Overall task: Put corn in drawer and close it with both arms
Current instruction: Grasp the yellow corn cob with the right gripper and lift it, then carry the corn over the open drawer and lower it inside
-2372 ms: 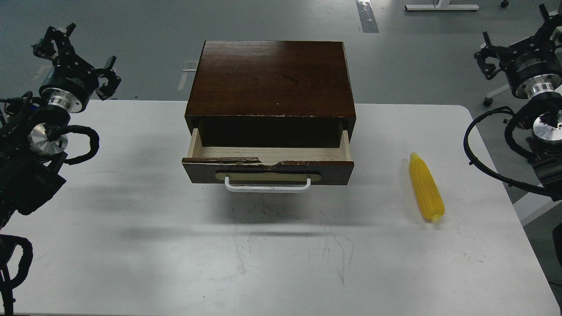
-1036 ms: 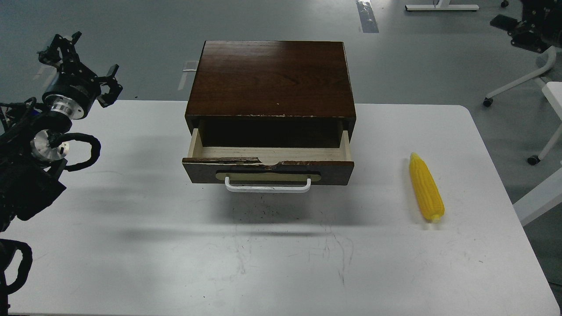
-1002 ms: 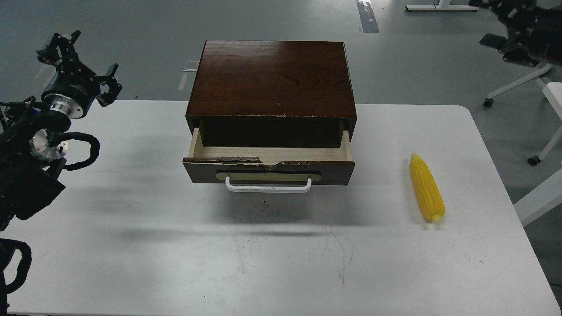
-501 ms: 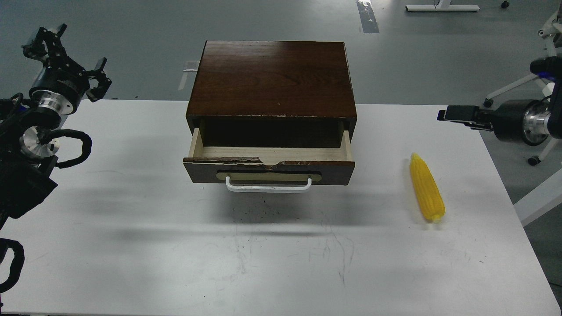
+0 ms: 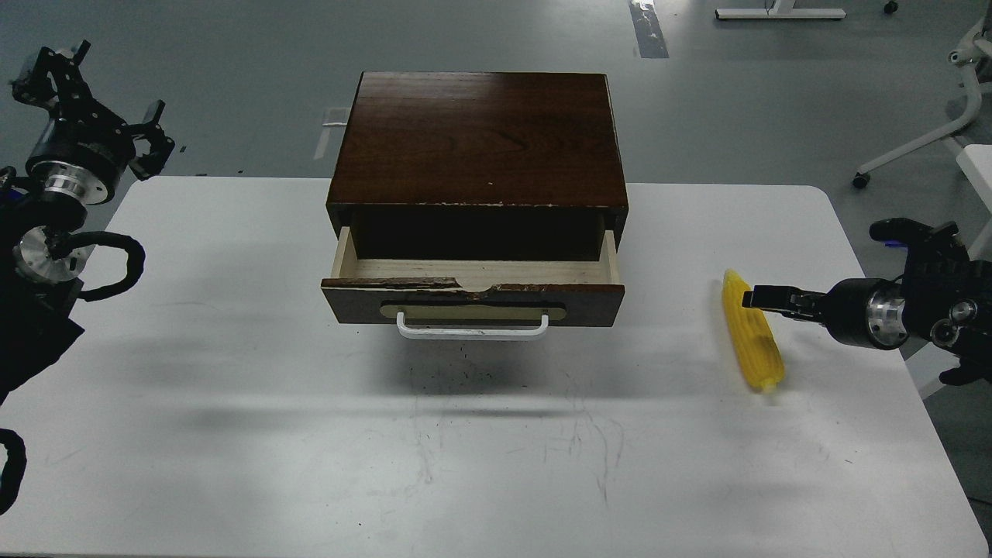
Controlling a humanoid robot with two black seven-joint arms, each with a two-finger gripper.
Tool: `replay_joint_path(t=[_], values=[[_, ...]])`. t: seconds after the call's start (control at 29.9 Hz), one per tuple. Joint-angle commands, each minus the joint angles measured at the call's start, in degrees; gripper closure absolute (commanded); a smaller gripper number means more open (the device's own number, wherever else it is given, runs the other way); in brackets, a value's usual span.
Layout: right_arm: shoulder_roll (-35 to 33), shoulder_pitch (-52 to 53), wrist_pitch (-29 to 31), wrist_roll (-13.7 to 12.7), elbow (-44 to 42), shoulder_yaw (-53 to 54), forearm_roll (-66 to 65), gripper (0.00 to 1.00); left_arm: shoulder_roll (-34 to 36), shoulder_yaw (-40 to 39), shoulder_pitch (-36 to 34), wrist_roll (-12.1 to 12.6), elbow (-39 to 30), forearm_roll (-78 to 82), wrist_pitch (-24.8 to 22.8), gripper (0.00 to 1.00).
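Head view: looking forward and down from robot's head, taking in whole table (image 5: 232, 434), cabinet (image 5: 480, 139) centred, floor beyond.
Views: one only.

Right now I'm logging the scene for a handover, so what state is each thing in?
drawer: pulled partly open; no contents visible in the part that shows.
corn: lying flat on the table, right of the cabinet, outside the drawer.
right gripper: level with the corn's upper end, overlapping it in view; open or shut cannot be told, contact unclear.
left gripper: raised at far left, fingers spread, holding nothing.
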Motion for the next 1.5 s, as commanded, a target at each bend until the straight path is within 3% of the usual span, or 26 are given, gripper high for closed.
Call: replay_joint_path(t=[0.0,0.33,0.47,0.6,0.67,0.94,1.1,1.24,1.47], values=[[1.36,-0.75,-0.01,0.01,-1.41,-0.13,-1.00,0.31,0.12,-0.09,0.13,-0.02,0.10,-0.01,0.00,0.02],[4.44,-1.11,-0.54,0.01,-3.70,-0.04,-1.44,0.43,0.82,-0.09,0.04,-0.02,0.10,-0.01,0.00,0.02],[4.61,-1.19,-0.62,0.10,-3.62,-0.04,-1.44,0.64,1.43,-0.09,0.04,0.06,0.01,-0.01,0.00,0.02],[4.53,-0.32,-0.89,0.28,-3.44,0.04,-1.44,0.92,1.61,-0.09,0.04,0.59,0.01,0.08,0.00,0.02],[4.09,0.38,-1.50,0.54,-3.44,0.13,-1.44,0.97,1.70,0.00,0.04,0.59,0.10,0.08,0.00,0.02],[-0.04,11.45,-5.81,2.91,-3.18,0.05,-1.62,1.00,2.66,0.96,-0.13,1.29,-0.43,1.57,0.00,0.02],[0.13,24.19,-6.25,3.88,-3.00,0.31,-4.69,1.00,2.75,1.23,-0.93,2.70,-0.43,6.32,0.00,0.03],[0.75,32.44,-6.16,8.79,0.58,0.22,-9.59,1.00,2.67,0.79,-0.93,2.17,-0.25,5.88,0.00,0.03],[8.56,38.00,-6.16,9.24,7.37,0.40,-20.77,1.00,2.23,0.35,-0.75,1.56,-0.25,5.71,0.00,0.02]])
